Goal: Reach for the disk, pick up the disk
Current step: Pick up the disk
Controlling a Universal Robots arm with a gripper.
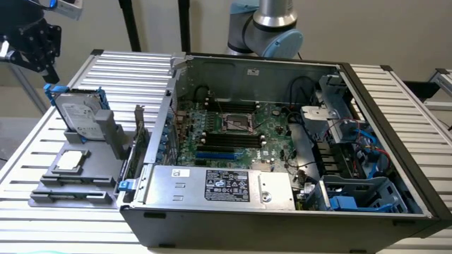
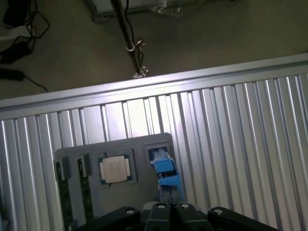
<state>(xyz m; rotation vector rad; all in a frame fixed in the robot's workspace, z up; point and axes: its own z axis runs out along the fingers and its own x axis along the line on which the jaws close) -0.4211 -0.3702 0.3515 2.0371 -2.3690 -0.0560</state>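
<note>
Gripper hangs high at the exterior view's left, well apart from the disk. In the wrist view the gripper has its fingers together with nothing between them. The disk stands upright on edge in a grey holder on the slatted table, blue rails on its sides. From the wrist, its blue rail end shows just past the fingertips.

A grey upright block touches the disk's near side. A square chip lies flat in the holder, near the disk; the wrist view shows the chip beside the rail. An open computer case sits just beside the holder, with a power supply box and a motherboard inside. The arm's base is behind the case.
</note>
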